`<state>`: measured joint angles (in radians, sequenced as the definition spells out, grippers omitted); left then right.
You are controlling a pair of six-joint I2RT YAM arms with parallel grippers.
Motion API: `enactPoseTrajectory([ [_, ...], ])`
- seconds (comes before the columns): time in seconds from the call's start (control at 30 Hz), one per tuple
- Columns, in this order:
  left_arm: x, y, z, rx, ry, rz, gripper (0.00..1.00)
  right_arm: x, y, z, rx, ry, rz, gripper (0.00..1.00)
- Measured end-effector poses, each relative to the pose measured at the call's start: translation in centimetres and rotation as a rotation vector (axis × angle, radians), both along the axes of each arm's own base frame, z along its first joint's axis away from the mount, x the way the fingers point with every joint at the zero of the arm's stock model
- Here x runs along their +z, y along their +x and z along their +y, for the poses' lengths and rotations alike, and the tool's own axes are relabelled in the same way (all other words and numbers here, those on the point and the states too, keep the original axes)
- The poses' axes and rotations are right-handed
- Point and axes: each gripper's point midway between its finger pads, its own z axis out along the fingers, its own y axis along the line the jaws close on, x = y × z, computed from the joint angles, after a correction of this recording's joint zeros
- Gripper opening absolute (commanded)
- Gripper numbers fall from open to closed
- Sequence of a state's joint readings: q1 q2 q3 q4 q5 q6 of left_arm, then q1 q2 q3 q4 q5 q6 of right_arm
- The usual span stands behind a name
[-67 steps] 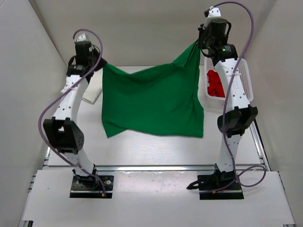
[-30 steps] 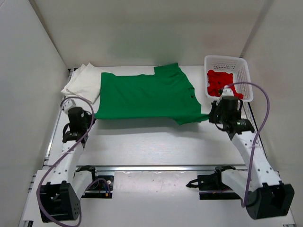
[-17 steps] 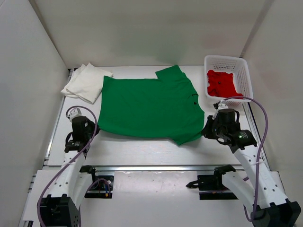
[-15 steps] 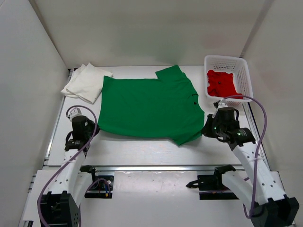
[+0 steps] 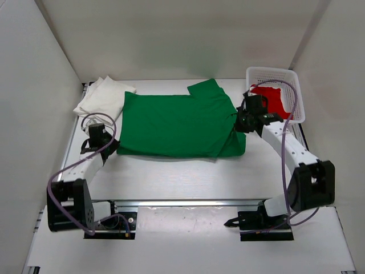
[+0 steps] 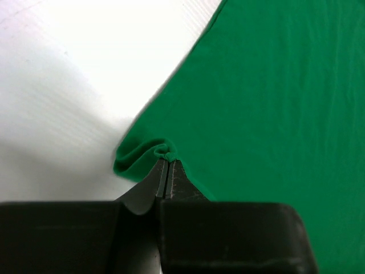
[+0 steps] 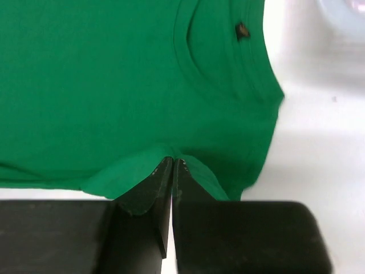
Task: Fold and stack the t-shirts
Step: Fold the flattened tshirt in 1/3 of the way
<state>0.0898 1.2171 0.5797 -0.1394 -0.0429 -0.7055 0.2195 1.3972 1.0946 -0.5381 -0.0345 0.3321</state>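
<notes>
Low in the overhead frame's left half, your left fingers (image 6: pixel 163 179) are pinching shut on the near-left corner of the green t-shirt (image 5: pixel 177 125), and right of centre your right fingers (image 7: pixel 169 177) are clamping a fold beside its collar. It is lying on the table (image 5: pixel 171 174), long axis running left to right, cloth spreading away from both grips. Farther back, the white t-shirt (image 5: pixel 102 100) is resting upper left and the red t-shirt (image 5: pixel 275 97) is sitting in the basket (image 5: pixel 274 71).

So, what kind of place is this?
Probably a robot test cell: plain white walls enclose a table, a left arm and a right arm are bolted at its near edge, and a green t-shirt lies on it.
</notes>
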Motion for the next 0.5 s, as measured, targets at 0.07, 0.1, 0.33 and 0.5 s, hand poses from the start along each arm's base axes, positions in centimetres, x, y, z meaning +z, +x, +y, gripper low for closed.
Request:
enactPoseTrajectory([
  [0.07, -0.5, 0.9, 0.1, 0.006, -0.009, 0.02, 0.0, -0.4, 1.6, 0.1, -0.002, -0.005, 0.007, 0.0],
  [0.1, -0.8, 1.4, 0.1, 0.009, -0.012, 0.029, 0.0, -0.6, 2.5, 0.0, -0.005, -0.01, 0.012, 0.0],
  [0.33, -0.8, 5.1, 0.6, 0.021, -0.025, 0.043, 0.0, -0.8, 8.1, -0.1, -0.015, -0.016, 0.0, 0.0],
  [0.5, -1.1, 8.0, 0.8, 0.02, -0.027, 0.044, 0.0, -1.3, 11.4, -0.4, -0.018, -0.018, -0.007, 0.0],
])
